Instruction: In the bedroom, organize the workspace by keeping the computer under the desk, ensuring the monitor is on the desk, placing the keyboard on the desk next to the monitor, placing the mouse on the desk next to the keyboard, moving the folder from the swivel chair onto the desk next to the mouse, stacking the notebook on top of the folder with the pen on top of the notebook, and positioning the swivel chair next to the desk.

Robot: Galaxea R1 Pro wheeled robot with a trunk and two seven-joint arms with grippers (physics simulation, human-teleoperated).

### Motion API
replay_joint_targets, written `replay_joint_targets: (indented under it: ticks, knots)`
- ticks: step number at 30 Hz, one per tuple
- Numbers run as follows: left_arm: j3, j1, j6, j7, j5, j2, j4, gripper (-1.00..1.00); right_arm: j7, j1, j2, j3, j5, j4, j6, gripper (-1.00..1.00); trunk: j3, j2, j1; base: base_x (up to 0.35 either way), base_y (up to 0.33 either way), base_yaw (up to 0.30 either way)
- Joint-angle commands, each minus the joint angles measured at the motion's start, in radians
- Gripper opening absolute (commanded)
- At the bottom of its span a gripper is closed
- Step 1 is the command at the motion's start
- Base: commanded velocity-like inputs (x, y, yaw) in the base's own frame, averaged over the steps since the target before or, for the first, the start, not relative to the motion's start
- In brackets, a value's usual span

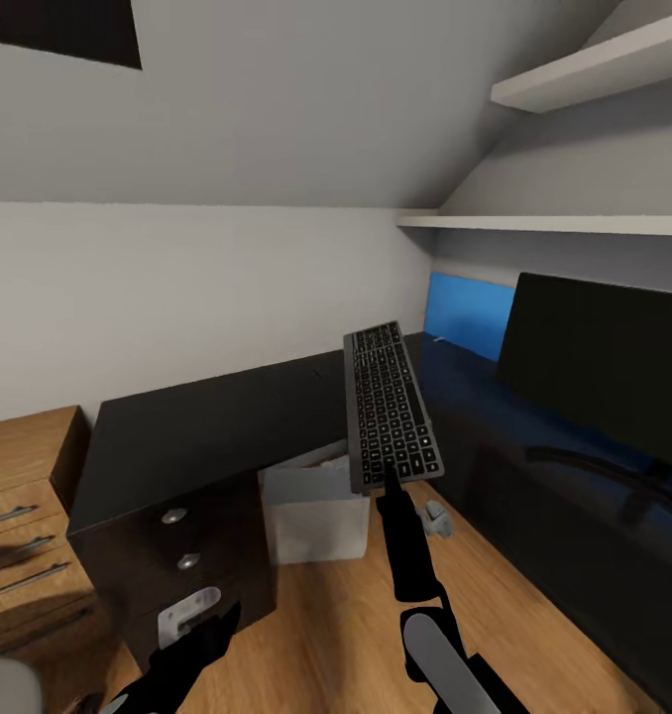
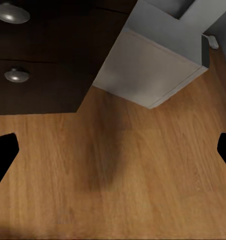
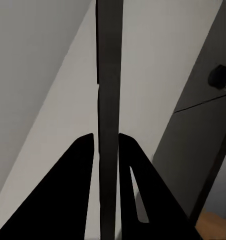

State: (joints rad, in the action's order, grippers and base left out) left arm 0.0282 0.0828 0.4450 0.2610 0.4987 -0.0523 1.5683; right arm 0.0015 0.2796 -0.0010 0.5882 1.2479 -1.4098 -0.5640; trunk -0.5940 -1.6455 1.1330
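Observation:
My right gripper (image 1: pixel 388 483) is shut on the near short edge of the keyboard (image 1: pixel 389 405), a slim dark-framed board with black keys. It hangs tilted in the air above the floor, between the two wings of the black desk (image 1: pixel 207 426). In the right wrist view the keyboard (image 3: pixel 108 75) shows edge-on between the fingers (image 3: pixel 78 180). The black monitor (image 1: pixel 604 367) stands on the desk's right wing. The light grey computer (image 1: pixel 314 516) (image 2: pixel 148 70) sits on the floor under the desk corner. My left gripper (image 1: pixel 199 637) (image 2: pixel 113 155) is open over bare wood floor, holding nothing.
The black drawer unit (image 1: pixel 187 565) with silver knobs (image 2: pixel 15 75) stands left of the computer. A wooden chest of drawers (image 1: pixel 24 496) is at the far left. A small pale grey object (image 1: pixel 435 518) lies on the floor by the computer. White shelves (image 1: pixel 574 223) hang above the monitor.

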Motion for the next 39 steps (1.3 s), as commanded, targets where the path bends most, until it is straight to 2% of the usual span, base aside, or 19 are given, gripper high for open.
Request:
replay_joint_targets:
  ticks: [1,14,22,39]
  knots:
    - [0.001,0.0,0.003,0.009,0.011,0.0,0.002,1.0,0.003,0.001,0.0,0.002,0.003,0.0,-0.006,-1.0,-0.001,-0.001,-0.001,-0.338,0.0,0.0]
    - [0.0,0.0,0.003,0.009,0.009,0.0,0.002,1.0,-0.019,0.001,0.001,0.002,0.002,0.003,-0.005,-1.0,-0.007,-0.001,-0.001,-0.306,0.0,-0.068]
    - [-0.001,0.0,0.003,0.009,0.009,0.001,0.002,1.0,-0.021,0.001,0.002,0.003,0.002,0.003,-0.005,-1.0,-0.017,-0.001,-0.001,-0.029,0.015,-0.168]
    - [-0.001,0.0,0.004,0.009,0.01,0.001,0.002,1.0,-0.021,0.001,0.003,0.004,0.002,0.003,-0.005,-1.0,-0.037,-0.001,-0.001,-0.047,0.189,-0.171]
